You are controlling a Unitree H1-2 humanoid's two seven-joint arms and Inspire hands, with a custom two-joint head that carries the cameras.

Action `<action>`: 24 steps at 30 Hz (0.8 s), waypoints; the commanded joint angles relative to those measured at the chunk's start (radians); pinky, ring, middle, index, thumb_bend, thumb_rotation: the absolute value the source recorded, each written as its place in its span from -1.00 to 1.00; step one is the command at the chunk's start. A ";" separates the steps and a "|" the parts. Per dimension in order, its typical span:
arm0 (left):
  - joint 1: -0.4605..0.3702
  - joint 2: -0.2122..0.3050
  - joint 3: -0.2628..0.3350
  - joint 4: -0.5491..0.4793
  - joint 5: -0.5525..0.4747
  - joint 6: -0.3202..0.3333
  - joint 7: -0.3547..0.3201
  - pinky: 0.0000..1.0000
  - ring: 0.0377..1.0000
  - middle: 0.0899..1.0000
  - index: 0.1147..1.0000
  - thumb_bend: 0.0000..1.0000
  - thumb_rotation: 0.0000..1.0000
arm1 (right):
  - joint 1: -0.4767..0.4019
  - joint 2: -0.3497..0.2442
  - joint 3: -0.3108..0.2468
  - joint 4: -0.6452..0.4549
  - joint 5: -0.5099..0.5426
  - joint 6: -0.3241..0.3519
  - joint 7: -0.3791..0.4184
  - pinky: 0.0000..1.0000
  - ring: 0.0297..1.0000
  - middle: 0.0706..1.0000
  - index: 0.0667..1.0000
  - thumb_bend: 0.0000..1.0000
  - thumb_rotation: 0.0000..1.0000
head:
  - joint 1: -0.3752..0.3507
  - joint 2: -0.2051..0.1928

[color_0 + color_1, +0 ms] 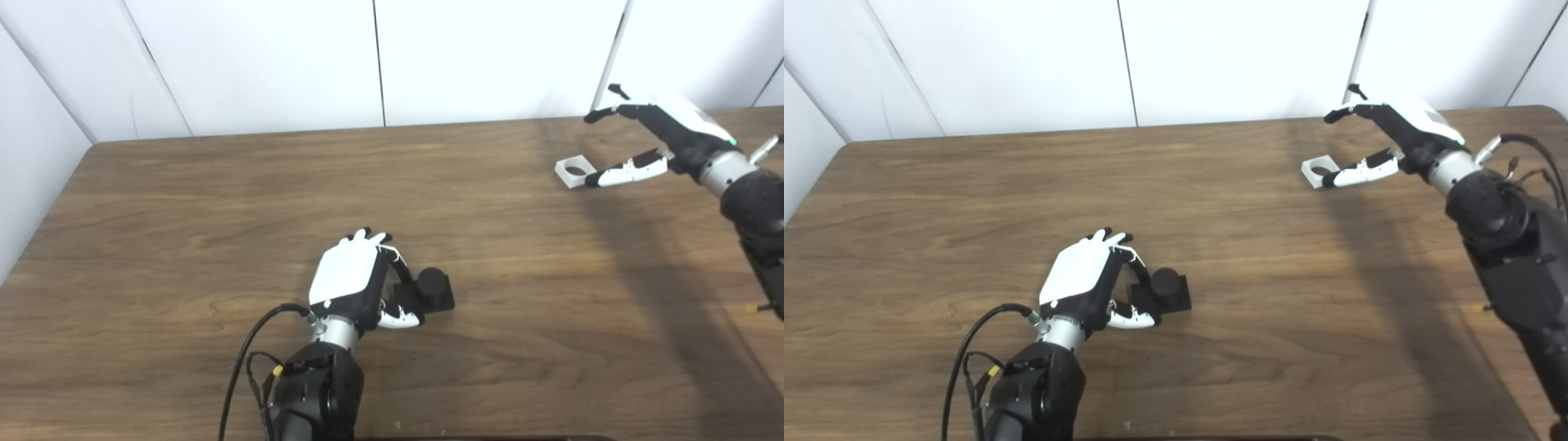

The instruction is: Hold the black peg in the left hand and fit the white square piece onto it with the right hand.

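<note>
The black peg [430,288], a short cylinder on a square black base, stands on the brown table [184,202] near its middle front. My left hand [358,282] sits right beside the peg's left side, fingers partly curled and thumb under the base's near edge, open around it without a clear hold. The white square piece [574,170] with a round hole lies flat at the far right. My right hand [643,138] hovers just right of it, open, thumb tip next to the piece's near corner, fingers raised above it.
White wall panels [380,61] rise behind the table's far edge. A black cable [245,361] loops from my left forearm over the table front. The table's left edge meets the side wall.
</note>
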 commanded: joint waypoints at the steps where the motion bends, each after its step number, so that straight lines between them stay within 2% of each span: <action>1: -0.010 0.008 0.001 -0.002 0.034 0.006 -0.026 1.00 1.00 0.85 -0.17 0.05 -0.87 | -0.075 -0.029 0.002 -0.006 -0.020 -0.052 -0.001 1.00 1.00 1.00 0.50 0.68 -0.51 | 0.001 0.001; 5: -0.017 0.007 0.002 -0.005 0.044 0.017 -0.055 1.00 1.00 0.85 -0.18 0.05 -0.87 | -0.106 -0.038 0.017 0.012 -0.045 -0.073 0.015 1.00 1.00 1.00 0.49 0.69 -0.51 | -0.007 -0.001; 9: -0.019 0.002 0.005 -0.006 0.056 0.024 -0.075 1.00 1.00 0.85 -0.18 0.05 -0.87 | -0.131 -0.040 0.028 0.012 -0.069 -0.065 0.041 1.00 1.00 1.00 0.50 0.71 -0.52 | -0.010 -0.010; 24: -0.020 0.005 0.007 -0.003 0.101 0.015 -0.144 1.00 1.00 0.87 -0.17 0.05 -0.86 | -0.248 -0.035 0.093 0.100 -0.155 -0.110 0.099 1.00 1.00 1.00 0.51 0.73 -0.47 | -0.016 -0.007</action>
